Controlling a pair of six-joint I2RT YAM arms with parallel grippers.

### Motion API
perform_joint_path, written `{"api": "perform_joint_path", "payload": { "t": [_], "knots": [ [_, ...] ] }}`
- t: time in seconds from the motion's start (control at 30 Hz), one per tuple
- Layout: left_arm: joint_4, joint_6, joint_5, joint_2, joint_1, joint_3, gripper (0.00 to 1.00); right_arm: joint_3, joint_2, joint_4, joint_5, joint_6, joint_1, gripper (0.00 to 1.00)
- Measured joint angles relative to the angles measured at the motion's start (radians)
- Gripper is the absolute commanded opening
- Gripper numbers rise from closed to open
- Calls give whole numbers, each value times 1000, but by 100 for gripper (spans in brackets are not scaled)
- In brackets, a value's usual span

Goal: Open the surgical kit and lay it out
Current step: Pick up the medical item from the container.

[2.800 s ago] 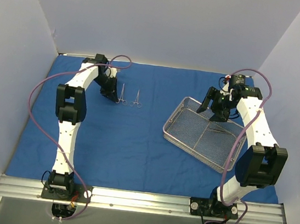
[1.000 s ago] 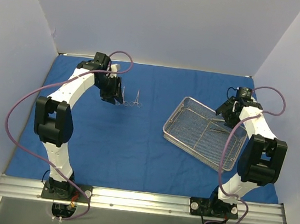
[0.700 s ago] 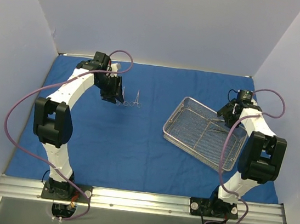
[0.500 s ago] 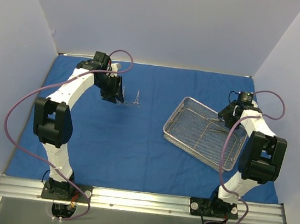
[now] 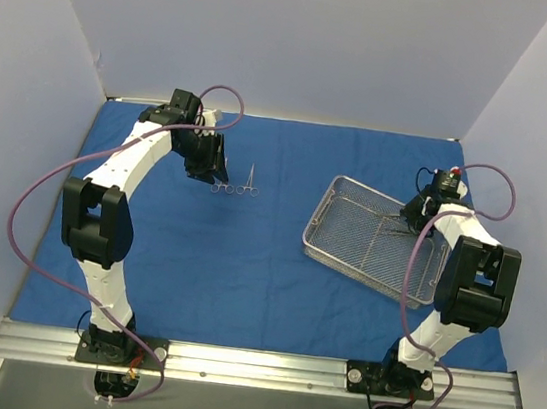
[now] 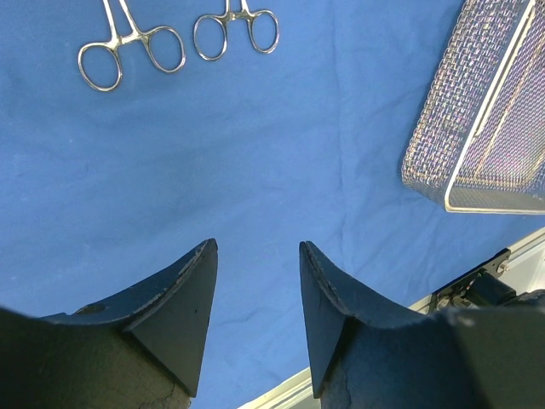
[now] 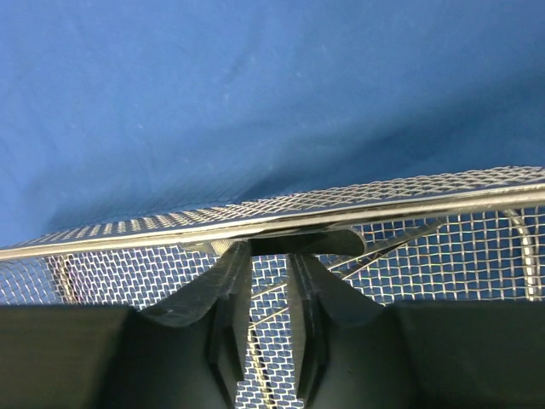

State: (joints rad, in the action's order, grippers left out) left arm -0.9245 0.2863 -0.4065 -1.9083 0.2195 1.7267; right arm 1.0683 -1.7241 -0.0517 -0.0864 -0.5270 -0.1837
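Lying flat and unfolded, the blue cloth wrap (image 5: 243, 281) covers the table. The wire-mesh tray (image 5: 321, 214) sits on its right half. Two scissor-handled instruments (image 6: 128, 47) are laid side by side on its far left part, ring handles toward the arms. The other instruments (image 5: 396, 233) are in the tray and show only as thin bright lines on the mesh.

These pieces look light, rigid and slick: slender polished steel lying flush on the wire, so they would likely slip or pivot in a loose pinch. A hold across the shank just ahead of the ring handles seems the safest place, since the tips are too fine. The tray itself looks light and may shift if nudged.

The right claw (image 7: 268, 256) is down inside the tray, close against one rim. Its fingers are drawn near together, with a thin shaft running through the narrow gap; whether it is actually clamped cannot be told. The left claw (image 6: 255, 247) hangs open and empty above bare cloth, with the two laid-out instruments just beyond its tips.
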Motion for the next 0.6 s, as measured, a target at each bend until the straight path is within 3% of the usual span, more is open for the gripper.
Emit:
{"api": "perform_joint_path", "payload": {
  "t": [0.23, 0.43, 0.53, 0.6],
  "knots": [
    [-2, -1, -8, -4, 0, 1, 52, -15, 6, 41, -19, 13, 0, 0],
    [-2, 0, -17, -4, 2, 2, 52, -34, 57, 13, -23, 0, -2, 0],
    [-1, 0, -19, -4, 1, 2, 52, -48, 115, -21, -18, -9, -11, 25],
    [-1, 2, -24, -4, 2, 2, 52, -47, 138, -21, -19, 0, -27, 27]
  ]
}}
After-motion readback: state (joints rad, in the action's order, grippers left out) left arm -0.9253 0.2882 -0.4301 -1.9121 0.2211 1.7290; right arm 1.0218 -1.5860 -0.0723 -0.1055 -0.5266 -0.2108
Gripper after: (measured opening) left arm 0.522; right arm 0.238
